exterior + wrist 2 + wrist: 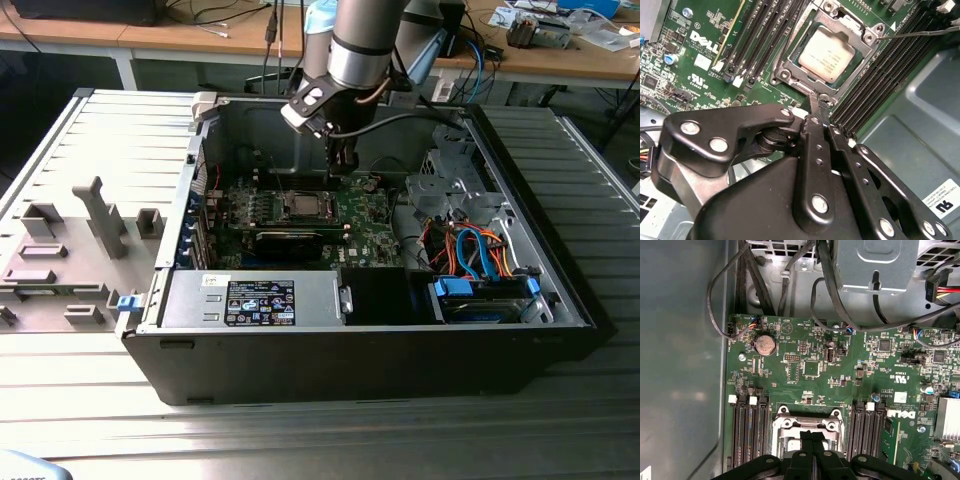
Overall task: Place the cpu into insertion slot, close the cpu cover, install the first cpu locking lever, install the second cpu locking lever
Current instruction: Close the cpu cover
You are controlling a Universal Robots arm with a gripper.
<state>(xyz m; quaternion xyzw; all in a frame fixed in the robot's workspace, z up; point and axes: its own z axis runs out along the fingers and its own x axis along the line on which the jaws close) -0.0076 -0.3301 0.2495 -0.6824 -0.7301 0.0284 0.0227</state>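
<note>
i log white logo lettering and small white component codes printed on the green motherboard (702,82) (790,340) in both wrist views, and faint grey lines of print on the metal top of the cpu (826,54) in the second wrist view, too faint for me to read. a white sticker (942,198) with black marks and print sits on the grey case wall (920,110) in that same view. in the exterior view a black label (259,301) with white print and a small white label (212,282) sit on the silver metal box (315,295), lettering too small to make out.
</note>
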